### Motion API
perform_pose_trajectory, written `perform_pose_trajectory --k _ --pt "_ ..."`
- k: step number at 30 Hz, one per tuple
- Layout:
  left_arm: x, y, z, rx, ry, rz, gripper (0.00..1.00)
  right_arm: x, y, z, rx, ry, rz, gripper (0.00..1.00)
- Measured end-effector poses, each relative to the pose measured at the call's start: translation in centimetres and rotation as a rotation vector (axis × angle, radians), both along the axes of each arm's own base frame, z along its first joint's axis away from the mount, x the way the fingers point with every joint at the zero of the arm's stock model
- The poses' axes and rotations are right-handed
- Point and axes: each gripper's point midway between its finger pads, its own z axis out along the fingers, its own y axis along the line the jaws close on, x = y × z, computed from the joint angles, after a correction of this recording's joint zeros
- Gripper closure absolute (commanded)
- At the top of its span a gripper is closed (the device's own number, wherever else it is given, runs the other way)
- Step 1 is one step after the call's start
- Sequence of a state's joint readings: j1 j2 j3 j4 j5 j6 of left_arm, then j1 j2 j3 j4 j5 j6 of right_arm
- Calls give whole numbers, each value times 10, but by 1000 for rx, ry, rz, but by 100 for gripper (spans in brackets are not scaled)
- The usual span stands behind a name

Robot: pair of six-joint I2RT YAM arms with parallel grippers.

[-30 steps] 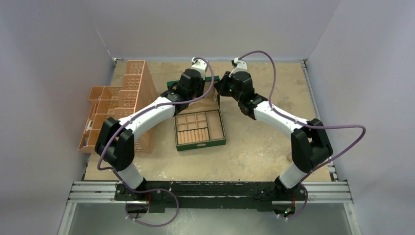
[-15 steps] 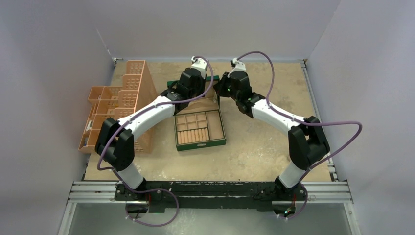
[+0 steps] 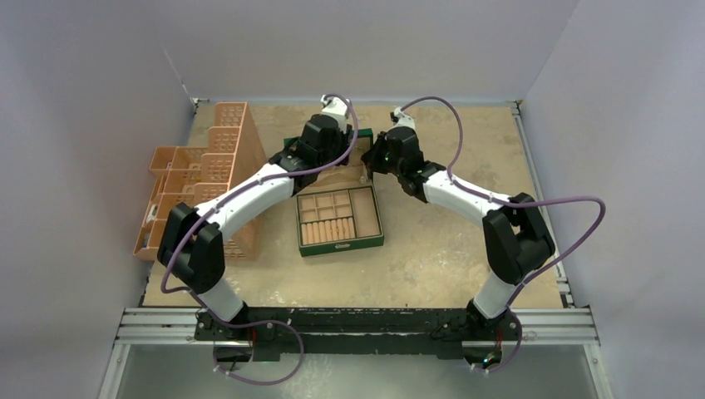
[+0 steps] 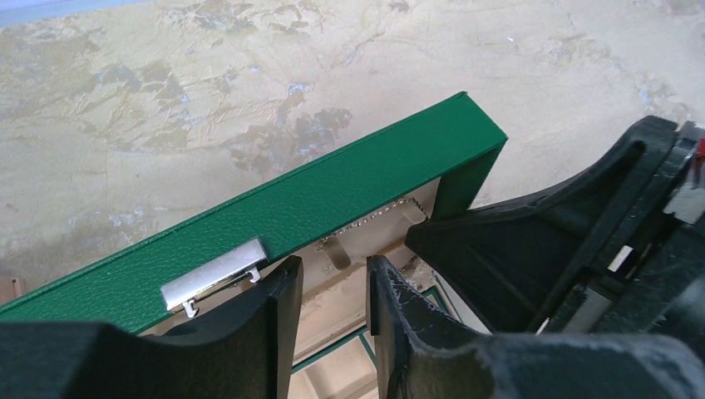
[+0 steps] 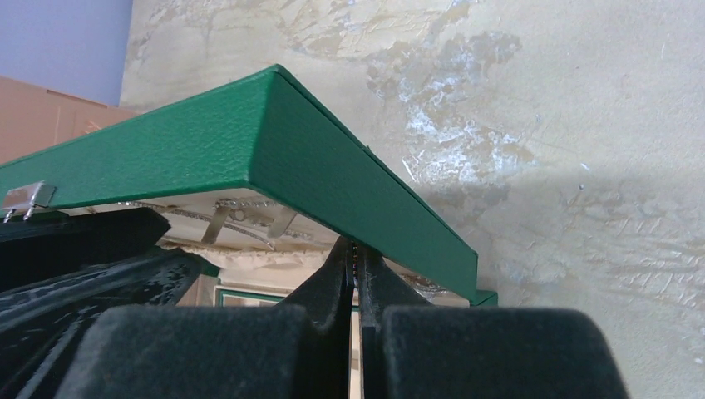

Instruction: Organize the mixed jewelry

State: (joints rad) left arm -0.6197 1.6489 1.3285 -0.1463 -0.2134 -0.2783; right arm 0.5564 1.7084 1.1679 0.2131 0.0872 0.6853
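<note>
**Box Lid Station: Both Arms at the Raised Lid**

The green box (image 3: 339,243) stands open on the table (image 3: 449,241). A row of tan rolls lies in its tan compartments. A glittery silver chain (image 4: 384,212) hangs on hooks inside the raised lid (image 4: 332,191). The left gripper (image 4: 334,270) sits under the lid edge beside the clasp (image 4: 214,274), jaws partly parted and holding nothing. The right gripper (image 5: 353,249) is pressed closed under the lid's corner. Whether it pinches anything cannot be told. Against the earlier frame, the right elbow lies further left.
</note>
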Motion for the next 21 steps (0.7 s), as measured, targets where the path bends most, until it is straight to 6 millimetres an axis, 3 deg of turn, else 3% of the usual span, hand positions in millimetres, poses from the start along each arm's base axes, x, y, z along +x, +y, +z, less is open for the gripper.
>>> perform_pose_trajectory --k 8,21 --pt "-5 -3 13 -53 -6 -12 63 -2 0 -5 14 20 -11 100" --pt "-17 -8 12 -106 24 -41 61 -5 1 -9 30 30 -8 100"
